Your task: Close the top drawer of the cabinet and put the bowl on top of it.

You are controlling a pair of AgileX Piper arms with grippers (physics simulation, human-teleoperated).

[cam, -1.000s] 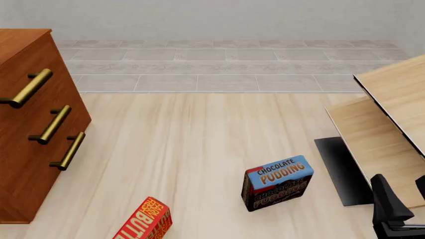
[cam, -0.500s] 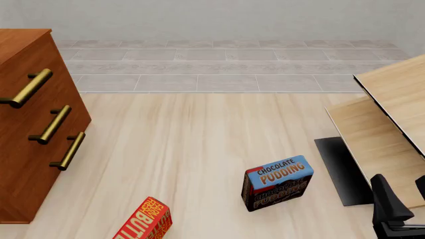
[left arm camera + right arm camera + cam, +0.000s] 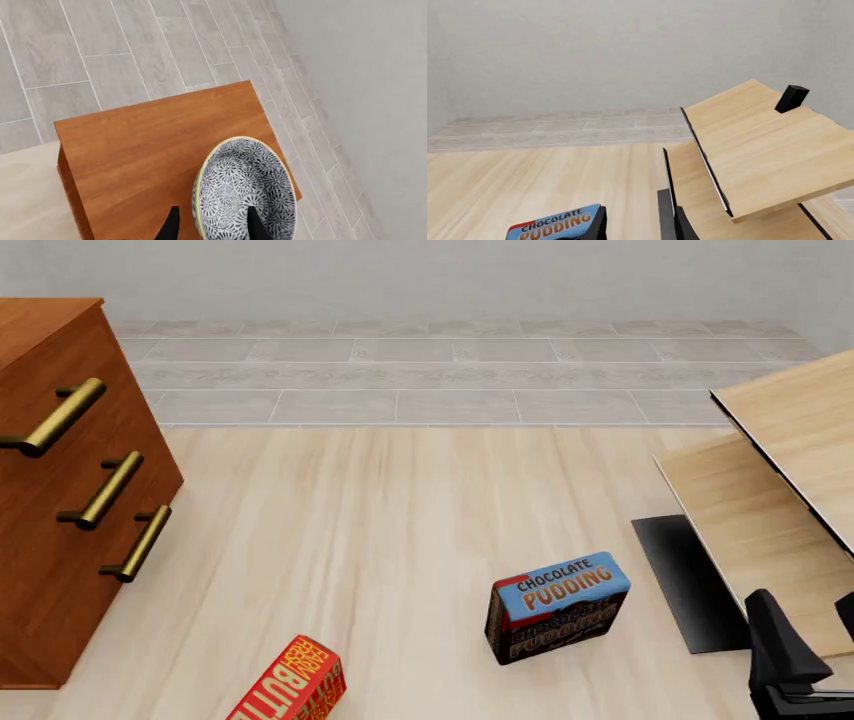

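The blue-grey floral bowl (image 3: 248, 192) with its pale yellow rim is over the far part of the top of the reddish-brown cabinet (image 3: 147, 150) and seems to rest there. My left gripper (image 3: 213, 227) is open, one finger outside the rim and one inside. This arm and the bowl are out of the front view. There the top drawer (image 3: 70, 360) lies flush with the two drawers below it, its brass handle (image 3: 56, 418) sticking out. My right gripper (image 3: 810, 660) stands open and holds nothing at the lower right, away from the cabinet (image 3: 40, 570).
A chocolate pudding box (image 3: 557, 607) stands on the light wood floor near the middle. A red butter box (image 3: 291, 685) lies at the front edge. Pale wooden furniture (image 3: 787, 480) with a dark base plate (image 3: 687, 580) fills the right side.
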